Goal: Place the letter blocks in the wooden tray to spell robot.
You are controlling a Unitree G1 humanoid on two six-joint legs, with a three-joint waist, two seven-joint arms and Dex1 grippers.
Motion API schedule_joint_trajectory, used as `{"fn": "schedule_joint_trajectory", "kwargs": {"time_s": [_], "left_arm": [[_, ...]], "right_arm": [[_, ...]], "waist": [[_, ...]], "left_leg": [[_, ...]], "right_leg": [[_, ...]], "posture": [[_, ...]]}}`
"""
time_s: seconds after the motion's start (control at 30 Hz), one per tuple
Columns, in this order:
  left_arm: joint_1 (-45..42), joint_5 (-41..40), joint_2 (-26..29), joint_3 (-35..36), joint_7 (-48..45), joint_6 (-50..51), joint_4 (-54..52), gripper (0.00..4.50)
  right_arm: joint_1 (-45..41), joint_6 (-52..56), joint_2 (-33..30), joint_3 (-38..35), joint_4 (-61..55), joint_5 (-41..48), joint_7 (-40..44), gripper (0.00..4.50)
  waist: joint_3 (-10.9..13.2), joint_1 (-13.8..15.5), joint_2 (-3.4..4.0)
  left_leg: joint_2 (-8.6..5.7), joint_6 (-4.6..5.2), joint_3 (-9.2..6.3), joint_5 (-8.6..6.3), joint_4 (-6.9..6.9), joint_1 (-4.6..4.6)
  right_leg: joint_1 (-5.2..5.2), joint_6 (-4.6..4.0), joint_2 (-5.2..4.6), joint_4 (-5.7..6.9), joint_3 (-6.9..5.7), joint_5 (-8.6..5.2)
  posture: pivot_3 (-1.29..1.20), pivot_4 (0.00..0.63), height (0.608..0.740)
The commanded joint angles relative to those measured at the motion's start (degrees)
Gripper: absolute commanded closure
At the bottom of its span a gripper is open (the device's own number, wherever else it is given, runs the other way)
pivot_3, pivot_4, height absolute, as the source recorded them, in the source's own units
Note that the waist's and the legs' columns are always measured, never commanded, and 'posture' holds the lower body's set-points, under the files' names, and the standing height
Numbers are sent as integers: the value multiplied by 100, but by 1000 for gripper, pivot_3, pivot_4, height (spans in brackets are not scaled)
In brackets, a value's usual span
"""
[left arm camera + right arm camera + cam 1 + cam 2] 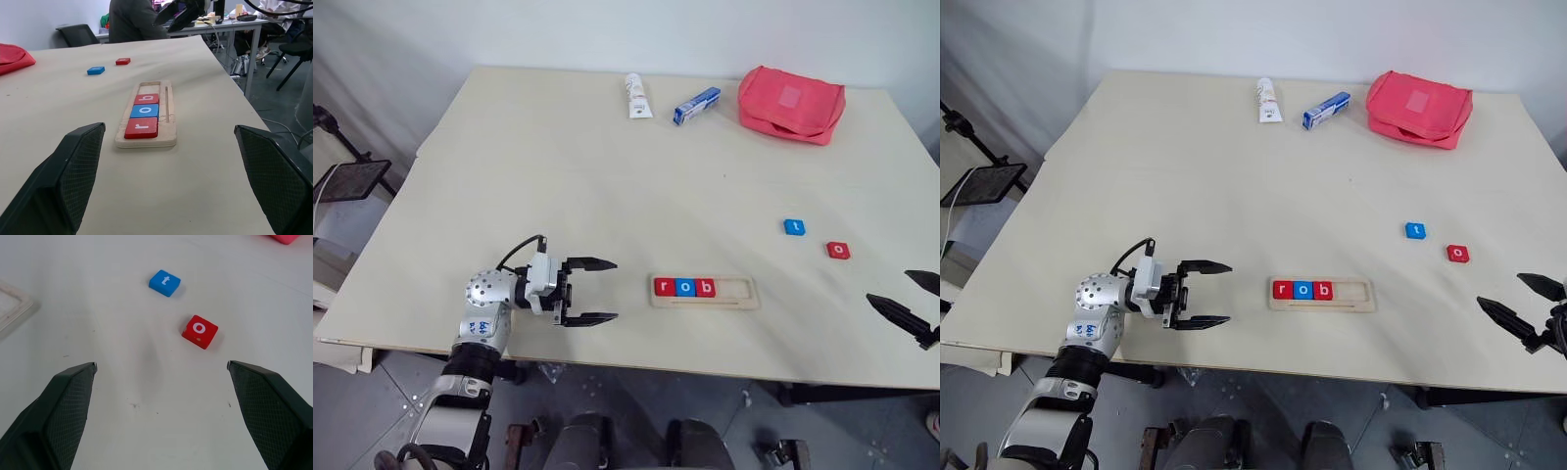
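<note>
Three letter blocks seated in wooden tray (705, 293): red r (665, 287), blue o (685, 288), red b (706, 288), filling its left end; remaining groove on right end bare. Tray near front edge of table (558, 157), lying parallel to it. Two blocks loose on table, to the right of and beyond tray: blue t (794, 227) and red o (838, 251), near each other, not touching. Left gripper (595, 291) level, just left of tray, fingers (73, 171) spread wide, holding nothing. Right gripper (161, 401) at right table edge, fingers (63, 406) apart, empty, partly cut off in head views. Open surface between grippers and loose blocks. Far edge: white tube (637, 96), blue-and-white box (696, 106), red pouch (791, 104).
</note>
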Motion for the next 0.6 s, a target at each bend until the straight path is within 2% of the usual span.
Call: {"fn": "schedule_joint_trajectory", "kwargs": {"time_s": [0.03,0.6], "left_arm": [[-74,-73,-19,73,-71,-94,20,0],[-66,-56,-51,107,-114,-181,74,0]], "right_arm": [[50,-163,-21,-179,41,207,-55,25],[274,53,-59,-81,-244,450,-178,25]], "waist": [[0,0,0],[0,3,0]], "left_leg": [[0,0,0,0,0,1],[0,1,0,0,-1,1]], "right_leg": [[1,0,0,0,0,0],[4,0,0,-5,1,0]], "posture": [[0,150,740],[0,150,740]]}}
